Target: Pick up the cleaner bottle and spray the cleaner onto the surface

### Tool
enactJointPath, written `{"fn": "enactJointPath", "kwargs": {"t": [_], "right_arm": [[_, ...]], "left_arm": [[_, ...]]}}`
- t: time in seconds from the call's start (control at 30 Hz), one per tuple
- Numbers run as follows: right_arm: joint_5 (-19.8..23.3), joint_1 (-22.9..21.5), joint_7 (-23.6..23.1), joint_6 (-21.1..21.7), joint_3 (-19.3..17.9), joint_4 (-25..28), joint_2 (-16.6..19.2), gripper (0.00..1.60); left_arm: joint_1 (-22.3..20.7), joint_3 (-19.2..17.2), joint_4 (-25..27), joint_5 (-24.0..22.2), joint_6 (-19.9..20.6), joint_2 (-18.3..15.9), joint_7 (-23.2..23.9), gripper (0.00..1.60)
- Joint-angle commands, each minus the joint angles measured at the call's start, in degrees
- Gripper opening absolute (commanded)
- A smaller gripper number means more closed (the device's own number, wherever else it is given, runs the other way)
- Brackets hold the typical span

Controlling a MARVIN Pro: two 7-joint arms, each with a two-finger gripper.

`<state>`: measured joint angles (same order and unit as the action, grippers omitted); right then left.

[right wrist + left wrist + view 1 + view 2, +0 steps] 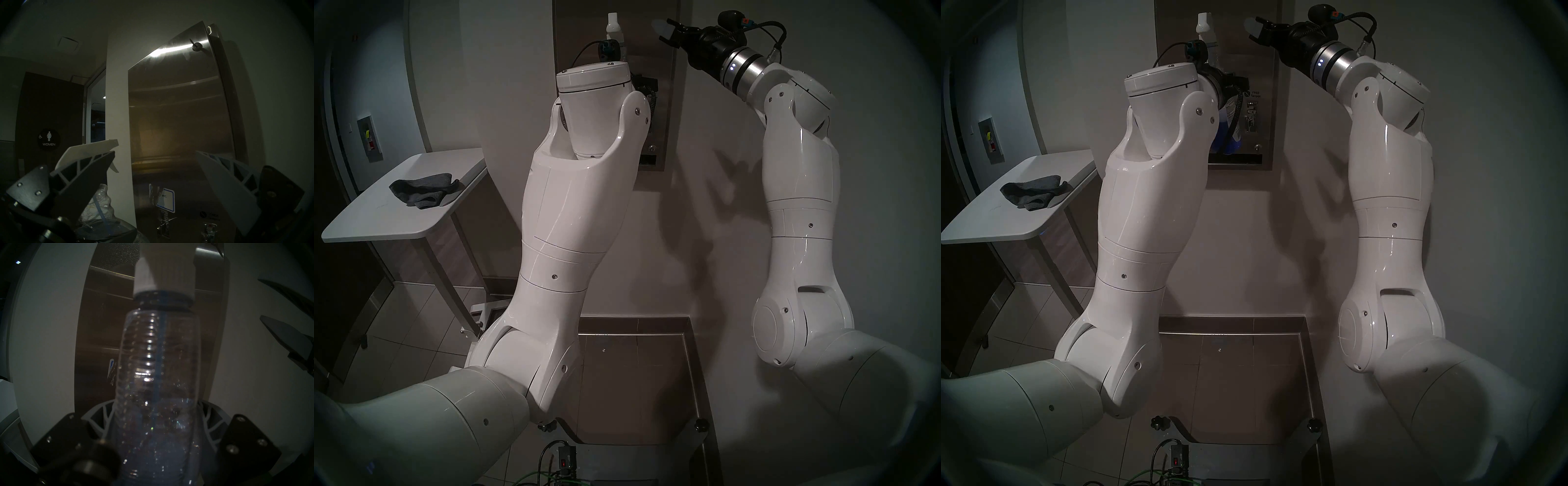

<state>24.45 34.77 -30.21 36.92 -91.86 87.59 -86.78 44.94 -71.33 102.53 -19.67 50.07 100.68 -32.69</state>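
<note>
cleaner bottle [158, 378], a clear ribbed trigger sprayer, stands upright in the left gripper [156, 426], whose jaws pinch its lower body from both sides. its white spray head [1204, 22] rises above the left arm's wrist, right in front of the steel dispenser [178, 118] on the wall. blue cleaner [1229, 142] fills the lower part of the bottle, and a thin blue dip tube runs up through the clear section. fine droplets speckle the upper part of the dispenser front in the left wrist view. a blue-edged white sticker [167, 200] sits low on the steel front, with two coin mechanisms just below it and a key in the lock [196, 45] near the top.

the right gripper [667, 30] is held high, just beside the dispenser's right edge, near the spray head but apart from it; its jaws are spread wide with nothing between them.

well off to the left, a white table [365, 224] stands against the wall, and a crumpled dark grey cloth [424, 190] lies near its far right edge.
</note>
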Motion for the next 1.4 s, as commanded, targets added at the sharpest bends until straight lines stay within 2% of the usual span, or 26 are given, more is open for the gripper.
{"fn": "enactJointPath", "kwargs": {"t": [0.0, 0.17, 0.53, 0.83, 1.1, 1.13, 1.23, 1.27, 1.37], "right_arm": [[1.39, -5.9, -2.38, 1.58, 1.12, -0.08, 0.35, 1.6], [1.88, -8.27, -4.08, 3.39, 2.18, -2.17, 0.87, 1.6], [3.26, -12.71, -11.56, 8.67, 4.52, -8.36, 4.66, 1.6], [3.81, -16.17, -17.57, 11.43, 5.92, -13.1, 7.77, 1.6], [3.47, -19.66, -22.7, 12.5, 8.19, -17.22, 10.12, 1.6], [3.43, -19.06, -23.17, 12.31, 8.23, -16.93, 10.29, 1.6], [3.03, -21.55, -24.89, 12.45, 9.78, -19.53, 11.06, 1.6], [2.95, -20.02, -25.16, 11.94, 9.6, -18.5, 11.12, 1.6], [2.32, -22.52, -26.73, 11.61, 11.48, -21.3, 11.91, 1.6]], "left_arm": [[-3.45, 0.13, 2.43, 0.36, -1.15, 0.74, 0.17, 0.0], [-3.46, 0.12, 2.44, 0.4, -1.13, 0.77, 0.18, 0.0], [-3.51, 0.08, 2.45, 0.52, -1.12, 0.85, 0.24, 0.0], [-3.47, 0.01, 2.45, 0.66, -1.07, 0.94, 0.27, 0.0], [-3.4, 0.02, 2.43, 0.73, -1.01, 0.98, 0.26, 0.0], [-3.4, 0.02, 2.43, 0.74, -1.0, 0.99, 0.27, 0.0], [-3.39, 0.02, 2.43, 0.76, -0.99, 1.01, 0.29, 0.0], [-3.4, 0.02, 2.43, 0.77, -0.99, 1.01, 0.29, 0.0], [-3.4, 0.01, 2.44, 0.8, -0.98, 1.03, 0.31, 0.0]]}}
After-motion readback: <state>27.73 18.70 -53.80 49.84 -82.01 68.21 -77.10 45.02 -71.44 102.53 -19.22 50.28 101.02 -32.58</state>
